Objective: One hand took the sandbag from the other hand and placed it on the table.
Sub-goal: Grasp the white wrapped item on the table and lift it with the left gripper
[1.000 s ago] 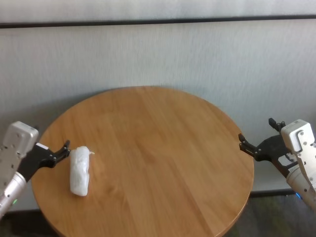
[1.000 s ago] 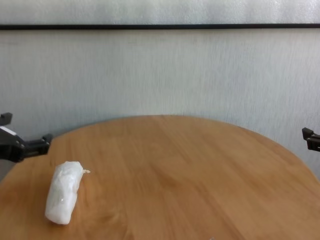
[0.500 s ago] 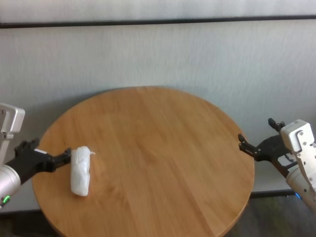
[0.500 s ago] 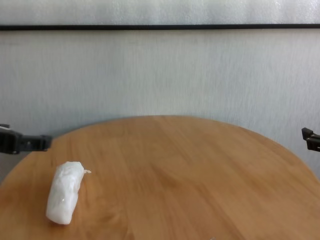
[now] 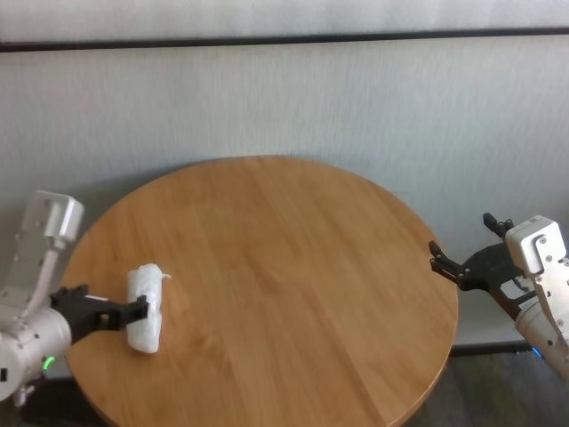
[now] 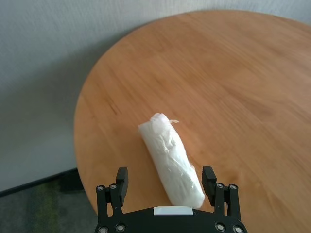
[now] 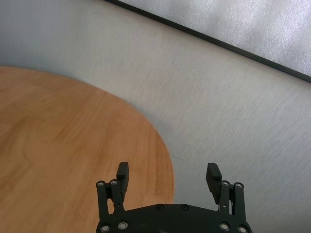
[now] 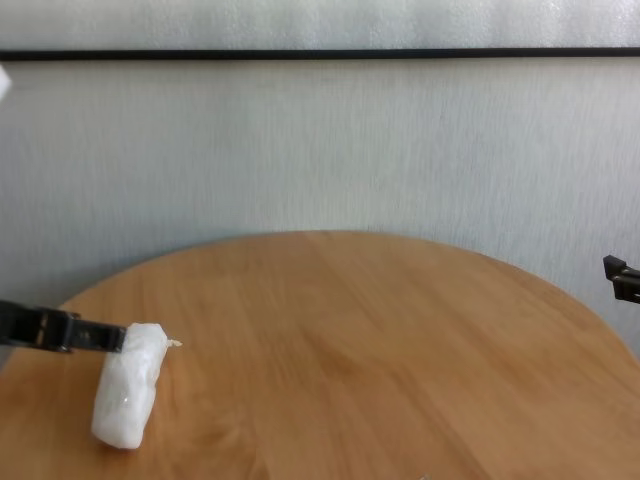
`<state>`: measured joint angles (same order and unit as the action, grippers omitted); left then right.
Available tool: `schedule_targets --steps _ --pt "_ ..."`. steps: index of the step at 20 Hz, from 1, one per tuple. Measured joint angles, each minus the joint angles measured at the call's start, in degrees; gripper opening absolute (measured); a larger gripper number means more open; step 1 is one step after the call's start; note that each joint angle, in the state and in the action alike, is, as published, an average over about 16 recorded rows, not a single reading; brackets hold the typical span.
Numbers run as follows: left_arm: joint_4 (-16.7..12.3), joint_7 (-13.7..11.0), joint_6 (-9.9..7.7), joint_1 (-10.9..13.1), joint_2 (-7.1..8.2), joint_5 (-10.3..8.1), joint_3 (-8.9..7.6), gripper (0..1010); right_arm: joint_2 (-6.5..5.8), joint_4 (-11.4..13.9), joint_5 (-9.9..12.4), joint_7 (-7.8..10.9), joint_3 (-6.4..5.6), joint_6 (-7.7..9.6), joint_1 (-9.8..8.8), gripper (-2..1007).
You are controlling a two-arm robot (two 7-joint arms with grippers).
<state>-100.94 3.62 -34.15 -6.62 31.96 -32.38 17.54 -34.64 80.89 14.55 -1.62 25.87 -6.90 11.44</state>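
The white lumpy sandbag [image 5: 145,307] lies on the round wooden table [image 5: 267,267] near its left edge, pinched tip pointing away from me. My left gripper [image 5: 135,312], on the green-lit wrist, is open and low over the table. In the left wrist view its fingers [image 6: 121,177] stand either side of the sandbag's [image 6: 172,158] near end without closing on it. In the chest view the left gripper [image 8: 112,338] reaches the sandbag [image 8: 128,385] from the left. My right gripper [image 5: 447,264], on the blue-lit wrist, hangs open and empty off the table's right edge.
A grey wall stands behind the table. The right wrist view shows the open right gripper [image 7: 168,174] beyond the table's rim [image 7: 163,145]. Dark floor shows below the table edge [image 6: 43,199] on the left.
My left gripper has swung down and in from beside the bag's far end, and its open fingers are now still above the bag. The sandbag and the right arm have not moved.
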Motion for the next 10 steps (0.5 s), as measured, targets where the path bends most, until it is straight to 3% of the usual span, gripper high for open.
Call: schedule_targets --steps 5,10 --pt "-0.1 1.4 -3.97 -0.7 -1.90 0.87 1.25 1000 0.00 0.0 0.0 0.00 0.00 0.00 0.00 1001" --pt "0.6 1.9 -6.44 -1.2 -3.82 1.12 1.68 1000 0.00 0.0 0.0 0.00 0.00 0.00 0.00 1001"
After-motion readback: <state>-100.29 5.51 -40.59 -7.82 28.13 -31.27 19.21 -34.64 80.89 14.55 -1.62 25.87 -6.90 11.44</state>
